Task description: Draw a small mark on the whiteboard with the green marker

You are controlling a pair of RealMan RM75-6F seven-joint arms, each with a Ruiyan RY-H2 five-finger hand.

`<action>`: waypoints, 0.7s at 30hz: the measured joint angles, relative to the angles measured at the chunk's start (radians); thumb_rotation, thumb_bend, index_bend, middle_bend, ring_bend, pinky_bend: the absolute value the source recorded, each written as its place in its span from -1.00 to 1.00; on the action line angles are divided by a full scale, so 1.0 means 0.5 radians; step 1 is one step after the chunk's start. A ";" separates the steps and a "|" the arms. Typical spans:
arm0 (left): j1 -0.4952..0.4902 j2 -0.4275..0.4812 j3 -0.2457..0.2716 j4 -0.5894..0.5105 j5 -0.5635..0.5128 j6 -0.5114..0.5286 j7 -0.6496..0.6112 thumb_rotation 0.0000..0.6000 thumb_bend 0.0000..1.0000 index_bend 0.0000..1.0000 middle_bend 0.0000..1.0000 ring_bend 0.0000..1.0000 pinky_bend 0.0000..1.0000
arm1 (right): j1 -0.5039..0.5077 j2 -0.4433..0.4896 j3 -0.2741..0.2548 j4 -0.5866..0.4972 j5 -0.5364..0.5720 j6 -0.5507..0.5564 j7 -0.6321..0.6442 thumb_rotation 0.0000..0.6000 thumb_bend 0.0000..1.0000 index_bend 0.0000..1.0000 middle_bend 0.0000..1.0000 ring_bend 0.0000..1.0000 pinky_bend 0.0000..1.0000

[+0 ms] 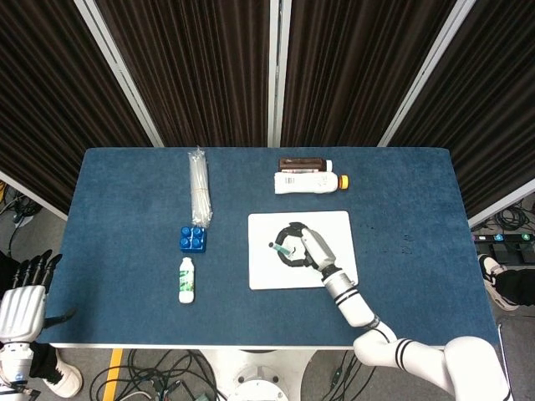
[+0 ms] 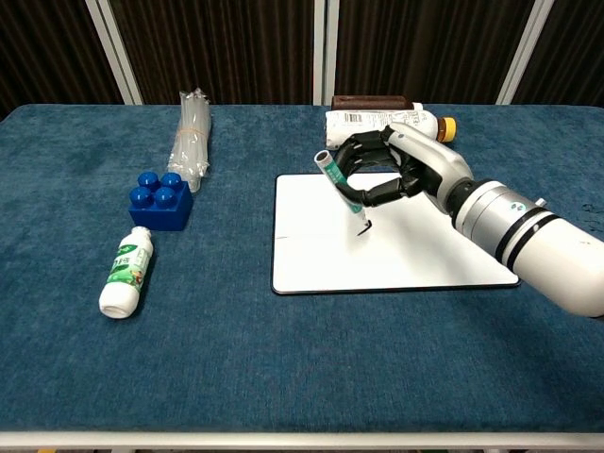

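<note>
On the blue cloth table (image 2: 236, 359), the right hand (image 2: 396, 170) pinches the slim green marker (image 2: 342, 193), tip slanting down onto the flat white whiteboard (image 2: 425, 255) beneath it.

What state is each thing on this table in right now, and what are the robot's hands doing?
Right hand: grips the marker.
Green marker: tilted, tip down on the board.
Whiteboard: flat, small dark mark at the tip.
Left hand: off the table, holding nothing.
Small white bottle: lying down.
Blue block: studs up.
Straw bundle: lying flat.
</note>
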 measured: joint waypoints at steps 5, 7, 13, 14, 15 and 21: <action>-0.001 0.003 -0.006 0.004 -0.005 -0.001 -0.005 1.00 -1.00 -0.82 -1.00 -1.00 -1.00 | 0.017 -0.042 0.017 0.094 0.017 -0.032 0.000 1.00 -0.24 0.35 0.07 -0.42 -0.71; 0.000 0.002 -0.005 0.005 -0.009 -0.007 -0.007 1.00 -1.00 -0.82 -1.00 -1.00 -1.00 | 0.028 -0.063 0.021 0.128 0.018 -0.041 0.004 1.00 -0.24 0.35 0.07 -0.42 -0.71; 0.007 -0.004 -0.003 0.013 -0.018 -0.011 -0.016 1.00 -1.00 -0.82 -1.00 -1.00 -1.00 | 0.065 -0.123 0.030 0.231 0.014 -0.068 0.017 1.00 -0.24 0.35 0.07 -0.42 -0.71; 0.008 -0.004 -0.002 0.014 -0.017 -0.010 -0.017 1.00 -1.00 -0.82 -1.00 -1.00 -1.00 | 0.071 -0.131 0.027 0.247 0.010 -0.074 0.020 1.00 -0.24 0.35 0.07 -0.42 -0.71; 0.009 -0.004 -0.002 0.015 -0.017 -0.008 -0.017 1.00 -1.00 -0.82 -1.00 -1.00 -1.00 | 0.073 -0.135 0.022 0.258 0.006 -0.078 0.022 1.00 -0.23 0.36 0.08 -0.42 -0.71; 0.012 -0.007 0.002 0.021 -0.011 -0.007 -0.022 1.00 -1.00 -0.82 -1.00 -1.00 -1.00 | 0.028 -0.069 -0.047 0.210 -0.024 -0.073 -0.002 1.00 -0.17 0.39 0.10 -0.41 -0.73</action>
